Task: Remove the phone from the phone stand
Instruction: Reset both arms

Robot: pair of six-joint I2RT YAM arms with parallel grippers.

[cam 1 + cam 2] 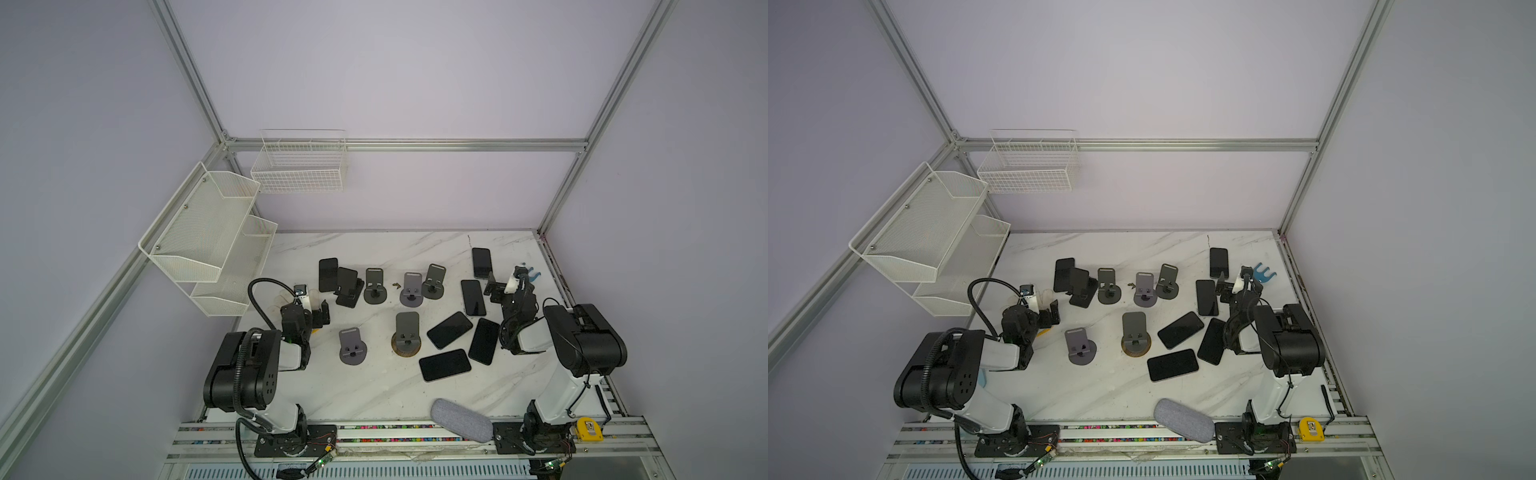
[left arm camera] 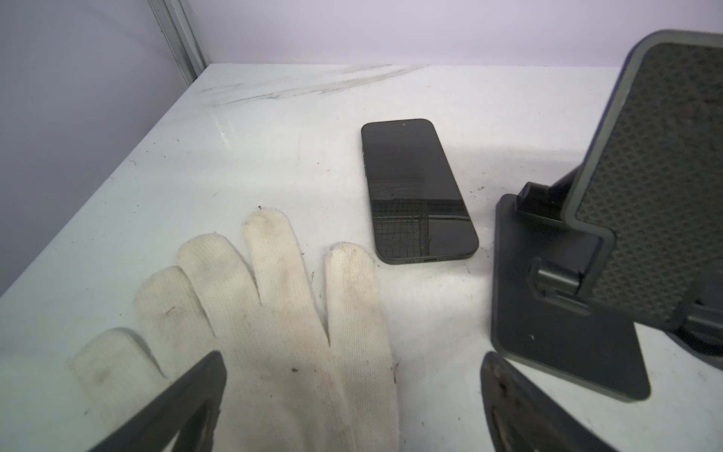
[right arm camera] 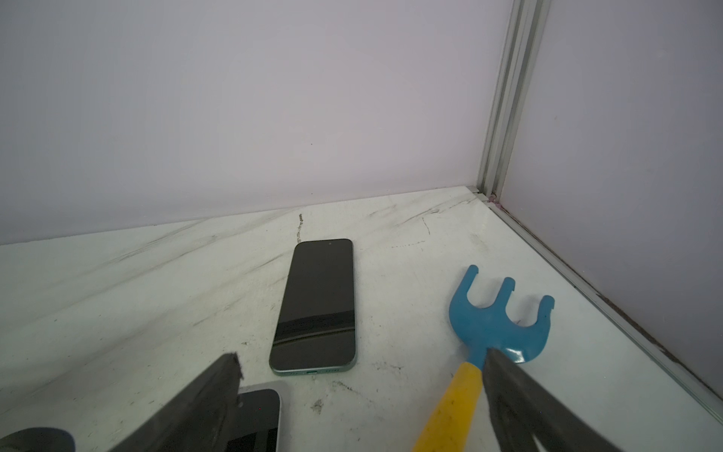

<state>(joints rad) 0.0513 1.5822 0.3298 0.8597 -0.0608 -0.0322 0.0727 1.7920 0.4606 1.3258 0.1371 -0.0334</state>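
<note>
Left wrist view: the left tool (image 2: 354, 357) has its jaws spread wide and grips nothing; below it a white knitted glove (image 2: 274, 313) lies flat on the marbled bench (image 2: 176, 156). Past the glove's fingertips the phone (image 2: 418, 191) lies flat on the bench, dark screen up. It is just beside the square base of the black phone stand (image 2: 563, 332), with a narrow strip of bench between them. The stand's tilted plate shows a honeycomb-textured face.

In the right wrist view the right tool (image 3: 362, 355) is likewise wide and holds nothing. Beyond it a green-edged phone (image 3: 315, 309) lies flat, screen up, and a pale-edged phone (image 3: 256, 415) is partly hidden under 1 finger (image 3: 187, 407). A toy rake (image 3: 497, 325) with a blue head and yellow handle lies by the other finger; whether they touch I cannot tell.

In both top views 5 grey stands (image 1: 375, 286) dot the middle of the bench, and 3 more phones (image 1: 449, 330) lie flat in a loose cluster near the right arm. A grey pouch (image 1: 461, 420) lies across the near edge of the bench, and a yellow tape measure (image 1: 589, 429) sits on the rail by the right arm's base
</note>
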